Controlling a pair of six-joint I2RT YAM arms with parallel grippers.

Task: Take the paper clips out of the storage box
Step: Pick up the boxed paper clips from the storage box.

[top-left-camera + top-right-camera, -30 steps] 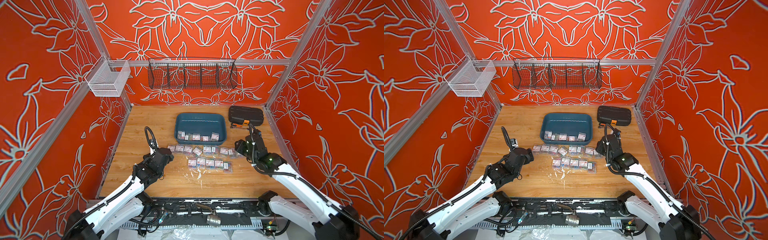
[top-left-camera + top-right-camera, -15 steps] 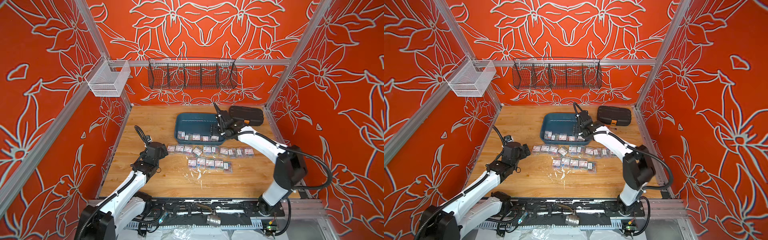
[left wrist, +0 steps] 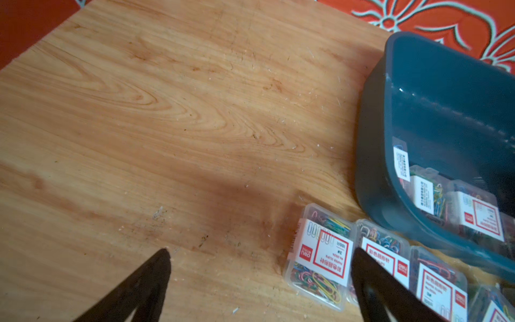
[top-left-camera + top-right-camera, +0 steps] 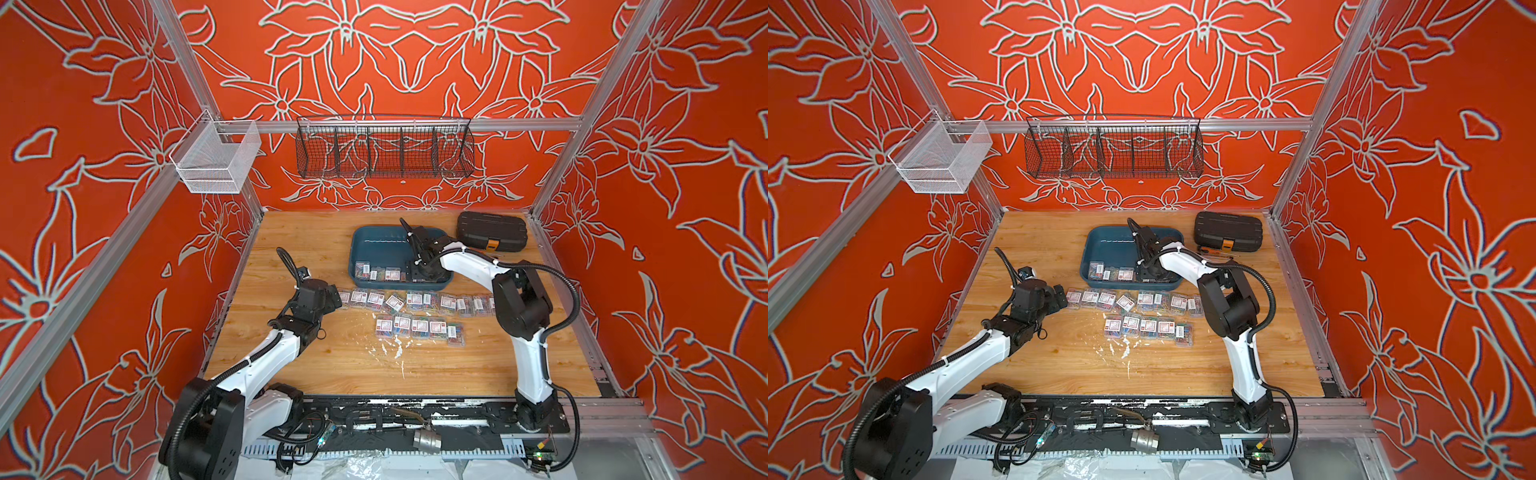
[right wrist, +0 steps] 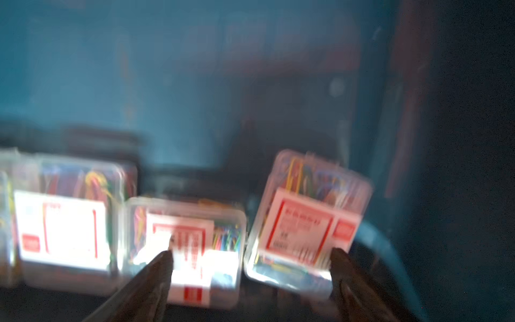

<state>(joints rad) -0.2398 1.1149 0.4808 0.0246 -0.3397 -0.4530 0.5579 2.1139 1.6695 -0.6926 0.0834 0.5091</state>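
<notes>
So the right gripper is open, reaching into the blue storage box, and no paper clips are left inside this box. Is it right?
One thing is wrong: the storage box is not empty. Several small boxes of paper clips lie along its near wall, as both top views and the right wrist view show. The rest holds: the right gripper is open and reaches into this box.

Two arms in white shells, left arm (image 4: 266,357) and right arm (image 4: 469,266), with chunky black joints (image 4: 521,307). Black ribbed cable hoses (image 4: 576,296) along both, tied on with thin white zip ties (image 4: 296,287). Big black motor block (image 4: 208,432) at each elbow. On left gripper (image 3: 262,251) and right gripper (image 5: 250,251), two black fingers (image 3: 139,287) each, flat and pointed like thin wedges.
</notes>
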